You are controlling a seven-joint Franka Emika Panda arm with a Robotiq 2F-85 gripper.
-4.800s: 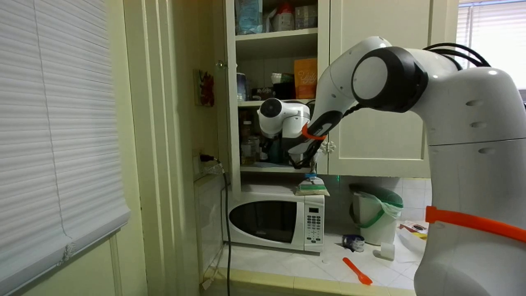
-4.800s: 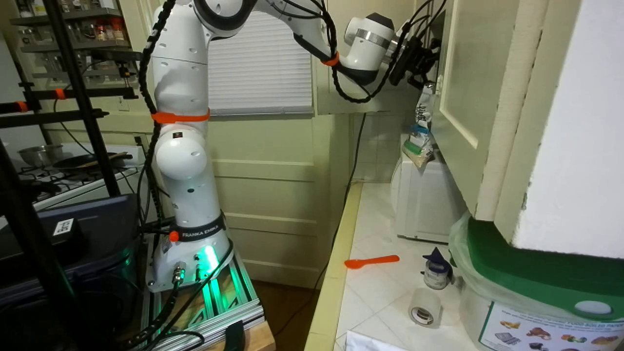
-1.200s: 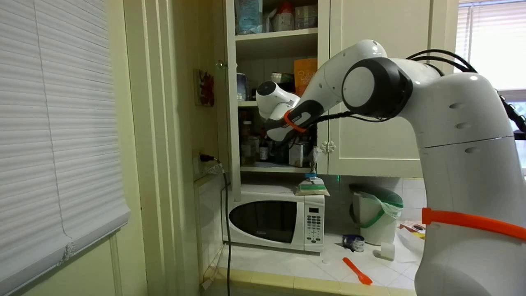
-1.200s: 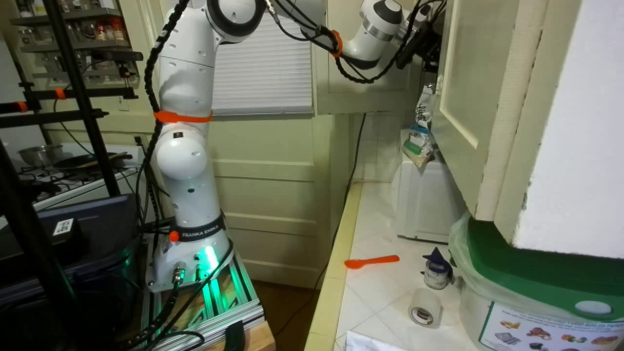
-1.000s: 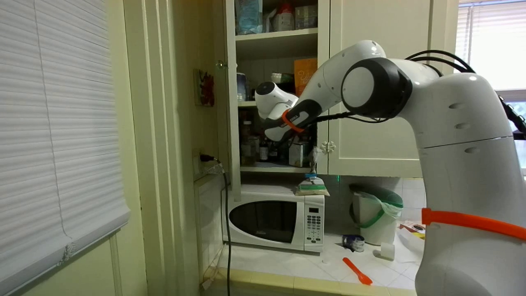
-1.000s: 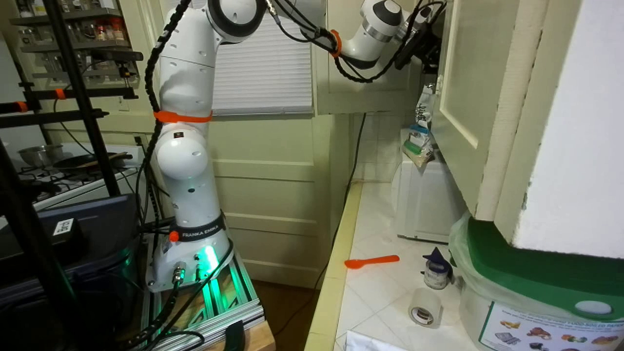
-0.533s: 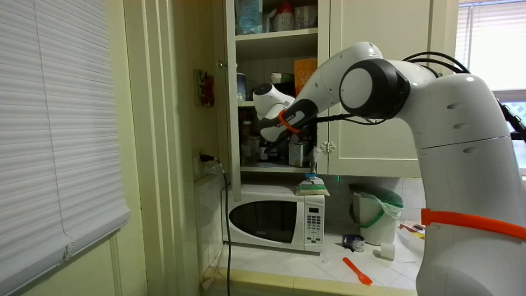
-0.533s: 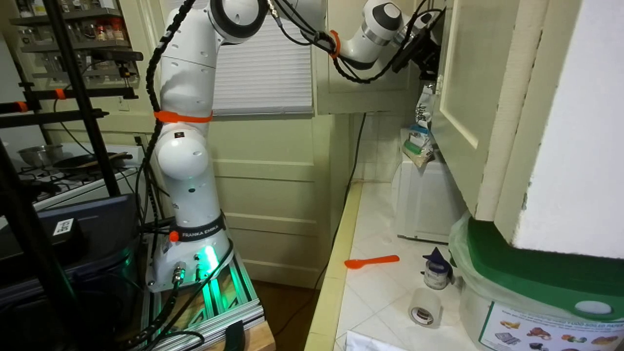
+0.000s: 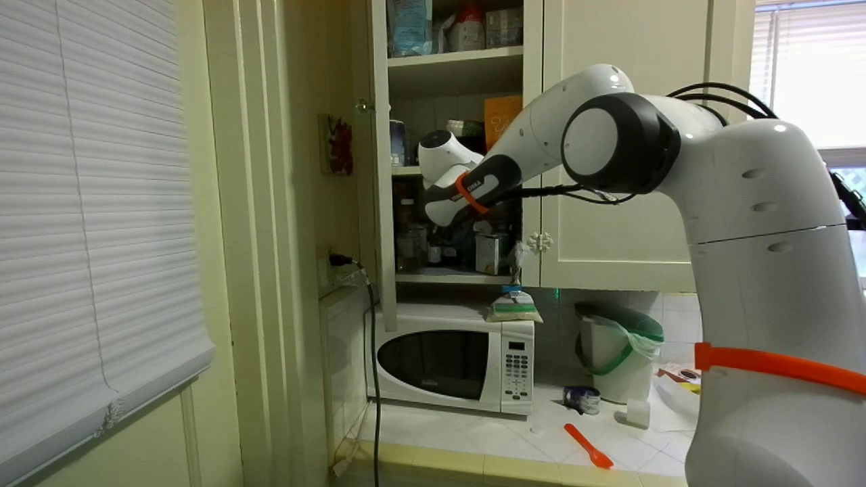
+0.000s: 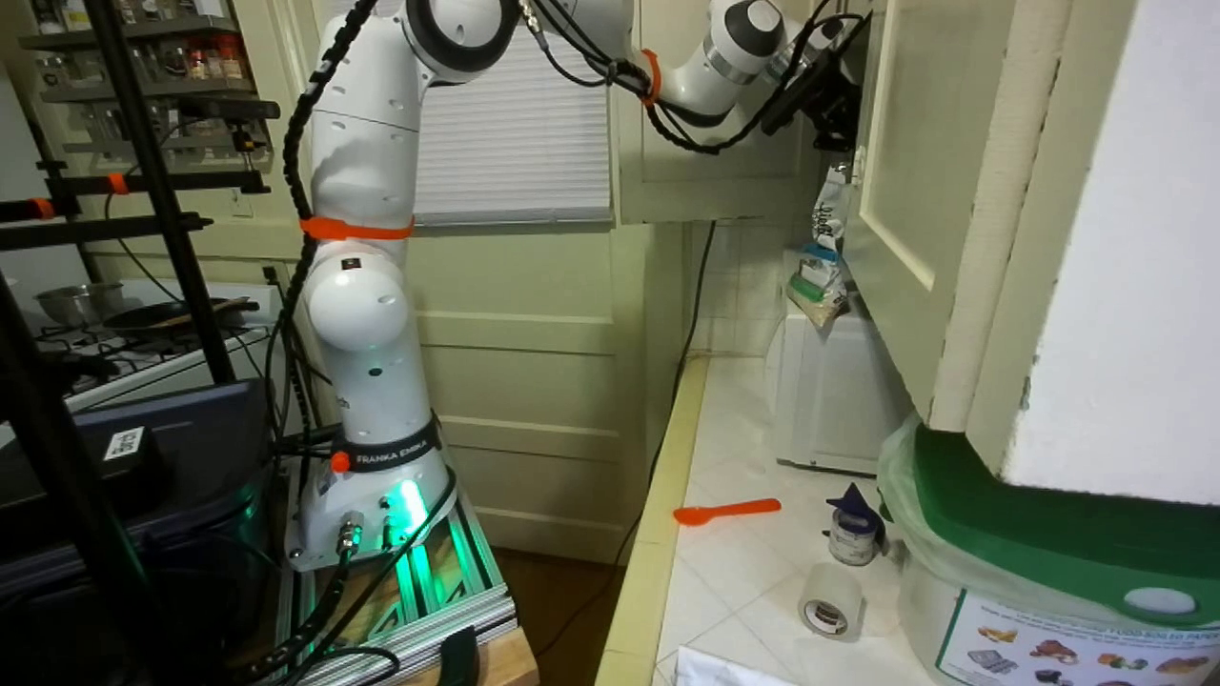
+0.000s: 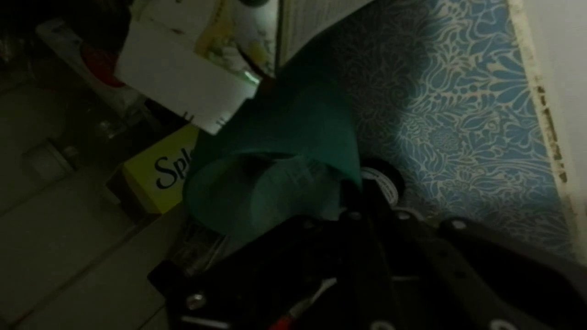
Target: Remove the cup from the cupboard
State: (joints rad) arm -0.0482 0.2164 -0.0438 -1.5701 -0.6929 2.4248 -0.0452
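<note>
now, in wrist view, i'm pinching the teal tumbler [image 11: 298,128] by its three o'clock rim, claw [image 11: 362,192] sitting narrow.

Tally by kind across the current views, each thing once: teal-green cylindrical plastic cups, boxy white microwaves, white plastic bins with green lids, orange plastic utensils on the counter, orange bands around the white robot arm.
Teal-green plastic cup: 1
Boxy white microwave: 1
Green-lidded white bin: 1
Orange plastic utensil: 1
Orange arm bands: 2
Total: 6
</note>
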